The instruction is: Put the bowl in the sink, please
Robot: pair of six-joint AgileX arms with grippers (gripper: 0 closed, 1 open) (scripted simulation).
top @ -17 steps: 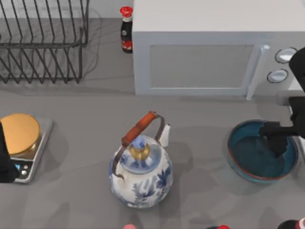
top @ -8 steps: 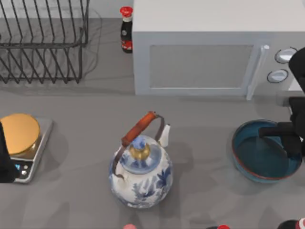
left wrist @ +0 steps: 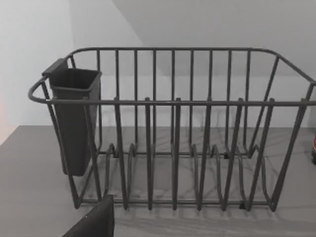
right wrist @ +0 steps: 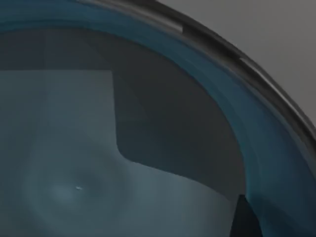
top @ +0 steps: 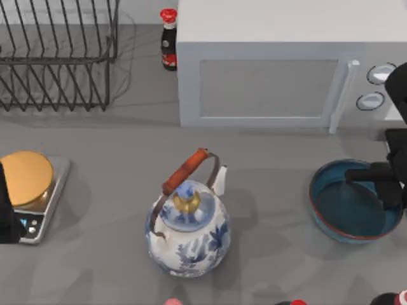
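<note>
right gripper point(top: 381, 184) sits down over the bowl's point(top: 346, 206) right rim, far right of the table, probably set up for a rim pinch. can't tell how wide its fingers are. left arm parked by the scale point(top: 35, 190).

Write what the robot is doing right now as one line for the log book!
right gripper: over the far right side of the bowl, grip unclear | bowl: on table, right side | left arm: parked at left edge by the scale

Bowl point(right wrist: 98, 148) teal inside seen close up, curved rim, grey tabletop point(right wrist: 266, 34) beyond, dark shadow w/in.
</note>
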